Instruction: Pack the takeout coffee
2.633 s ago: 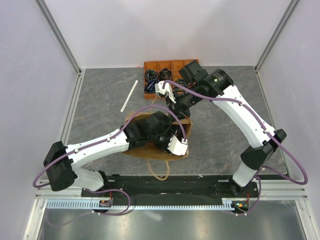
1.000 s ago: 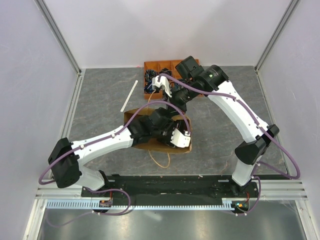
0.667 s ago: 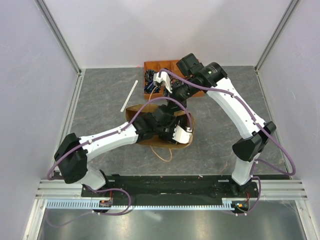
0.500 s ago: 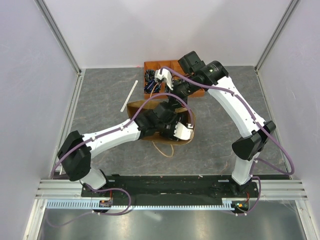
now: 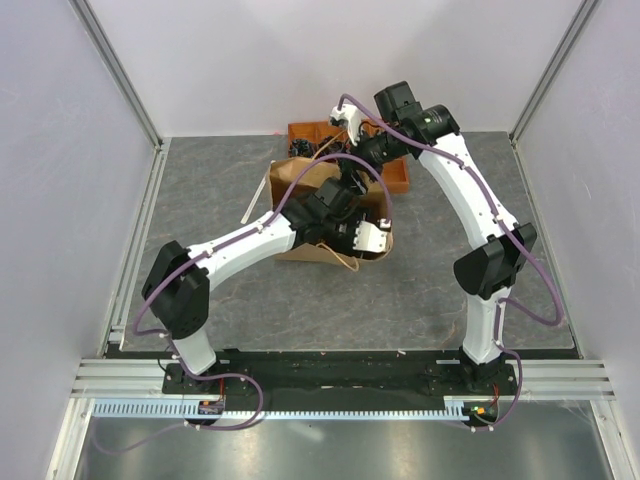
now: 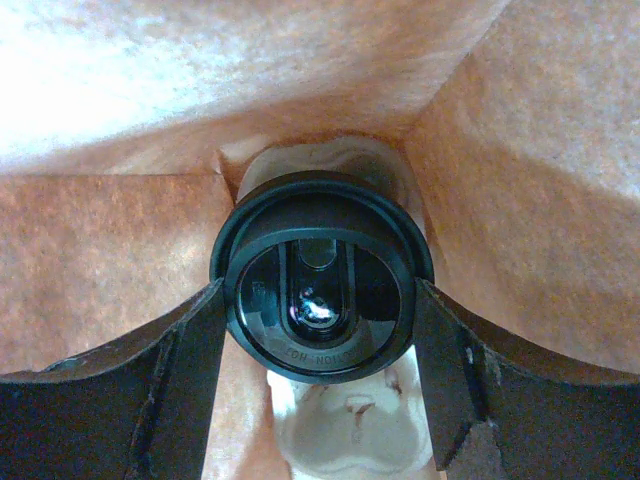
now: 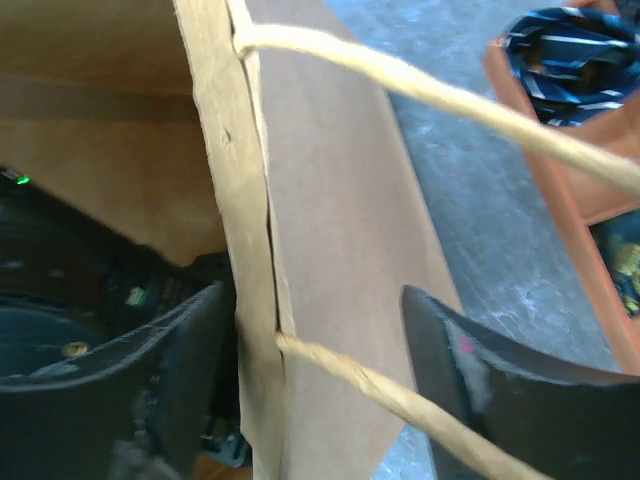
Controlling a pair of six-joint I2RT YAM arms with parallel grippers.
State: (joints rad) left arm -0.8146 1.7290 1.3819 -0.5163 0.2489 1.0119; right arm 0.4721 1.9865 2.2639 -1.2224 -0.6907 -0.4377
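takeout coffee (image 6: pixel 318 305) x1 in L gripper (image 6: pixel 318 288) | bag (image 6: pixel 100 250) x1 | carrier (image 6: pixel 345 440) x1

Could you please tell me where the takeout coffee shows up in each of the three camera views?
Top external: not visible; the left arm reaches into the paper bag there.
Left wrist: takeout coffee at centre, black lid facing the camera, between the fingers.
Right wrist: not in it; the bag's wall and handles, the left gripper, the table and the orange box.
Shared landmark: the paper bag, in all three.
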